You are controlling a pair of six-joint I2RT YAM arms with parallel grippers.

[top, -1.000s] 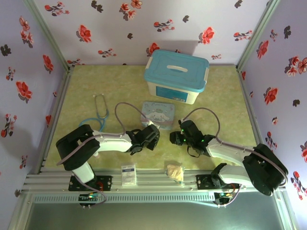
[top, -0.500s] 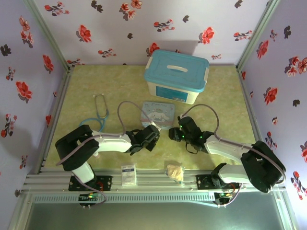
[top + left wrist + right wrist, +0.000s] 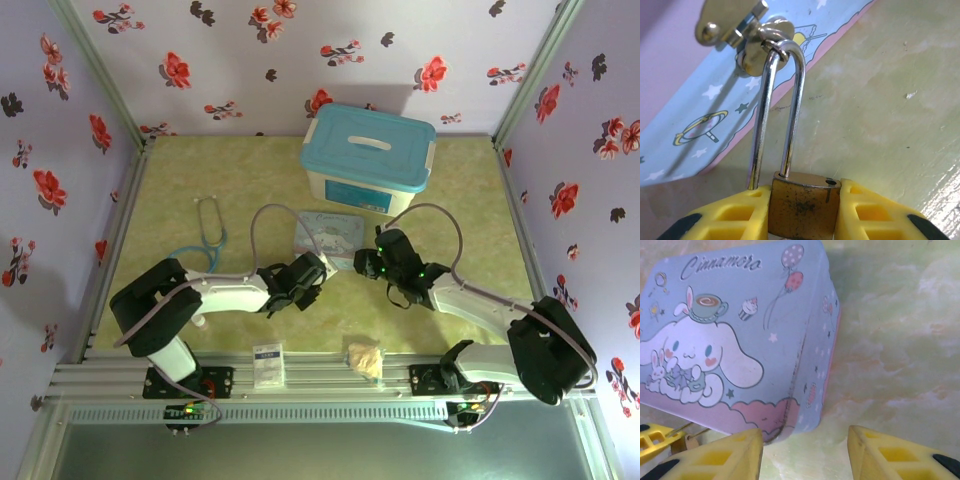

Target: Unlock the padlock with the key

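Brass padlock (image 3: 802, 205) pinched btwn left jaws, shackle (image 3: 765, 115) thru tin (image 3: 735, 335) hasp (image 3: 747, 30); right jaws spread nr tin.

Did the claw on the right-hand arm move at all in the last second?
Yes. In the top view, the right gripper has slid toward the blue-lidded box at the back and now sits close beside the cartoon tin.
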